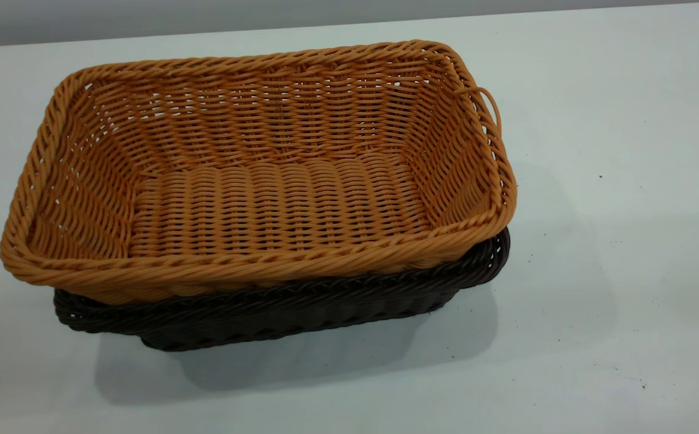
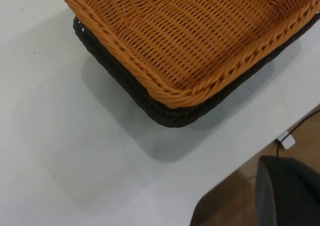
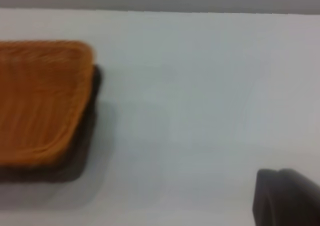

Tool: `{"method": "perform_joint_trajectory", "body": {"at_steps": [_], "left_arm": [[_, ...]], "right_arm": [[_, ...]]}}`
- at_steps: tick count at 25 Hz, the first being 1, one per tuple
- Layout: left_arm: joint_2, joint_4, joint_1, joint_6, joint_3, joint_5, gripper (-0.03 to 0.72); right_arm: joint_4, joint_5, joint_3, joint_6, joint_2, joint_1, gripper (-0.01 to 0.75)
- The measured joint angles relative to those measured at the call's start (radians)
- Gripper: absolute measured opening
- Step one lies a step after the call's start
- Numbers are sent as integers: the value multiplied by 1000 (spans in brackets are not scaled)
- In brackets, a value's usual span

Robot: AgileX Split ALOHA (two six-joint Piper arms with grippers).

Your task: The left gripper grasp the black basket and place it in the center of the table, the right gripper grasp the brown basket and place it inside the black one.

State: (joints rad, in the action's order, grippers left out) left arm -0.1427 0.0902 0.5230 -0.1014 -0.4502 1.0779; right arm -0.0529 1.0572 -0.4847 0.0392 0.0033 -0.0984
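Neither tool shows its fingers: a dark bulky shape sits at the edge of the left wrist view and of the right wrist view, well apart from the baskets, so open or closed cannot be told. In the exterior view no arm appears. The brown basket (image 1: 277, 205) sits nested inside the black basket (image 1: 301, 313), slightly skewed, on the surface (image 1: 614, 271). Task looks done. Both baskets seem light, stiff woven trays, not fragile. Best hold: pinch the braided rim on a short side; the small loop (image 1: 489, 102) there looks too thin.
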Motion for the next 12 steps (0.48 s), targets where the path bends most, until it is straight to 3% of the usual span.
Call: {"method": "perform_joint_trajectory", "body": {"at_steps": [7,12], "left_arm": [[0,0,-5,0,0,0,-1],[-1,2,-97,-1,0,0,-1]], "right_arm": [[-1,-2,0,0,91,249,0],[-1,-2,0,0,32,288,0]]}}
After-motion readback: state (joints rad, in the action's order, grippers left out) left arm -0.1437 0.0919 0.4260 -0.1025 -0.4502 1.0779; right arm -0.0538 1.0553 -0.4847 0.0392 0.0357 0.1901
